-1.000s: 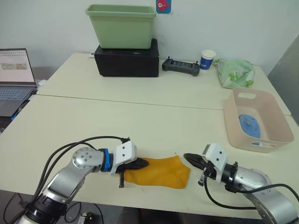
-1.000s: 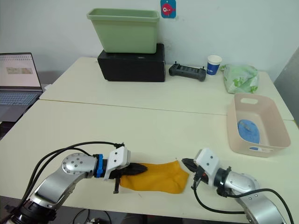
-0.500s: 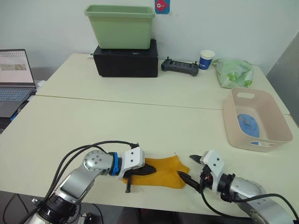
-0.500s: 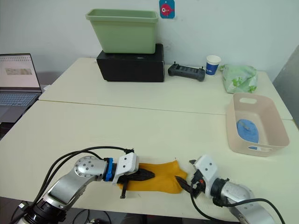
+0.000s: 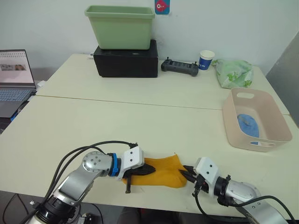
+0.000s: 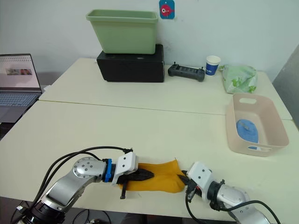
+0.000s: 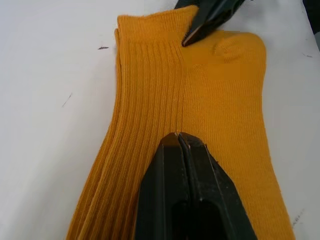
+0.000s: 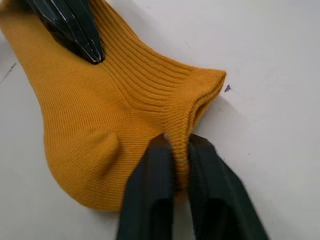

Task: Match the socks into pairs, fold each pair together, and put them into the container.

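Observation:
A mustard orange sock [image 5: 163,169] lies flat near the table's front edge; its layered cuff edges [image 7: 120,60] look like two socks stacked. My left gripper [image 5: 148,170] is shut, its tips resting on top of the sock's middle [image 7: 178,136]. My right gripper [image 5: 188,173] is closing on the sock's right edge, with a ridge of fabric between its fingers [image 8: 179,142]. The pale pink container [image 5: 230,116] stands at the right, apart from both grippers. A light blue sock [image 5: 246,125] lies inside it.
At the back stands a light green tub [image 5: 120,25] on a black box [image 5: 126,63]. Beside them are a black controller [image 5: 179,66], a paper cup [image 5: 206,59] and a green-patterned bundle [image 5: 233,72]. A laptop [image 5: 11,77] sits at the far left.
My right gripper, open half a second ago, has moved left and is closing on the sock's edge. My left gripper slid right onto the sock's middle over the last second.

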Motion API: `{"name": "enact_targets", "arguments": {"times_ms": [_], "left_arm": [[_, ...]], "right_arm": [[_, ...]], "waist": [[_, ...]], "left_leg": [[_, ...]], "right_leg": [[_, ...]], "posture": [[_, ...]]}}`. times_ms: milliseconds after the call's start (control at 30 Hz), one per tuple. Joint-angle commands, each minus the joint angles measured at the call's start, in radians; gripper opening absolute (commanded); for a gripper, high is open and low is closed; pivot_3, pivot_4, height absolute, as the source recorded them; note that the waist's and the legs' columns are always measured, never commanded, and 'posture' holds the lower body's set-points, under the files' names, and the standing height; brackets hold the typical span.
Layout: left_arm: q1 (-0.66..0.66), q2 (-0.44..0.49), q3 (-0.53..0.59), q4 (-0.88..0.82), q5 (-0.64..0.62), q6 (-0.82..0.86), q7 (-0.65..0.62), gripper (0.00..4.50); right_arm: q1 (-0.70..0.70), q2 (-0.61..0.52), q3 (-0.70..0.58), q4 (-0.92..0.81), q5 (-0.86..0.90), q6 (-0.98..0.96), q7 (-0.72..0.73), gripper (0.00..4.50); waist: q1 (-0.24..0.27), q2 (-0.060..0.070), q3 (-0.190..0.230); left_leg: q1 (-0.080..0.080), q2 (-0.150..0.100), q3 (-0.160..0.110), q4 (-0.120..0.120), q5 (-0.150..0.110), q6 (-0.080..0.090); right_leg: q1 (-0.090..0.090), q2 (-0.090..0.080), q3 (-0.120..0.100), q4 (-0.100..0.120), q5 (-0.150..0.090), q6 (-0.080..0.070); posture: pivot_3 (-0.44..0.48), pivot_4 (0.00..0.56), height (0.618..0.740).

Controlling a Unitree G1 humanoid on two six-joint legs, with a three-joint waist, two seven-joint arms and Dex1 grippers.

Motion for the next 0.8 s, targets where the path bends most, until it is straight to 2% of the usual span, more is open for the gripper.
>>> {"name": "enact_targets", "arguments": {"times_ms": [33,333,533,600,667,800], "left_arm": [[-0.014,-0.024,0.008,-0.033,-0.008,0.027,0.021,0.0],[-0.149,-0.158,-0.056,0.03,0.005,0.089,0.035,0.0],[-0.28,-0.27,-0.193,0.284,0.138,-0.006,0.027,0.0],[-0.284,-0.277,-0.193,0.327,0.15,-0.04,0.022,0.0],[-0.275,-0.269,-0.169,0.301,0.122,-0.039,0.004,0.0],[-0.226,-0.155,-0.079,0.146,0.044,-0.02,-0.071,0.0]], "right_arm": [[-0.008,0.019,-0.111,-0.01,0.072,0.063,-0.013,0.02],[-0.069,0.004,-0.281,-0.005,0.218,0.173,0.031,0.02],[-0.124,-0.052,-0.345,-0.117,0.366,0.277,0.078,0.02],[-0.151,-0.064,-0.328,-0.146,0.399,0.309,0.08,0.02],[-0.189,-0.072,-0.296,-0.172,0.429,0.348,0.076,0.02],[-0.271,-0.085,-0.217,-0.189,0.472,0.44,0.071,0.02]], "waist": [[0.002,0.0,0.0],[0.003,0.0,0.0],[0.001,0.0,0.0],[0.0,0.0,0.0],[0.0,0.0,0.0],[-0.007,0.0,0.0]], "left_leg": [[0.0,0.0,0.0,0.0,0.0,0.0],[-0.001,-0.001,-0.001,0.0,0.0,0.0],[-0.001,-0.002,0.0,0.001,0.0,0.0],[-0.001,-0.001,-0.001,0.001,0.0,0.0],[-0.001,-0.001,-0.001,0.001,0.0,0.0],[-0.001,0.0,-0.001,0.001,0.0,0.0]], "right_leg": [[0.0,0.0,0.0,0.0,0.0,0.0],[0.0,0.0,-0.001,0.0,0.0,0.0],[0.0,0.0,0.0,0.0,0.0,0.0],[0.001,0.001,0.0,0.0,0.0,0.0],[0.001,0.001,-0.001,0.0,0.0,0.0],[0.0,0.001,0.0,0.001,0.0,0.0]], "posture": [[0.0,0.15,0.696],[0.0,0.15,0.696],[0.0,0.15,0.696],[0.0,0.15,0.696],[0.0,0.15,0.696],[0.0,0.15,0.696]]}}
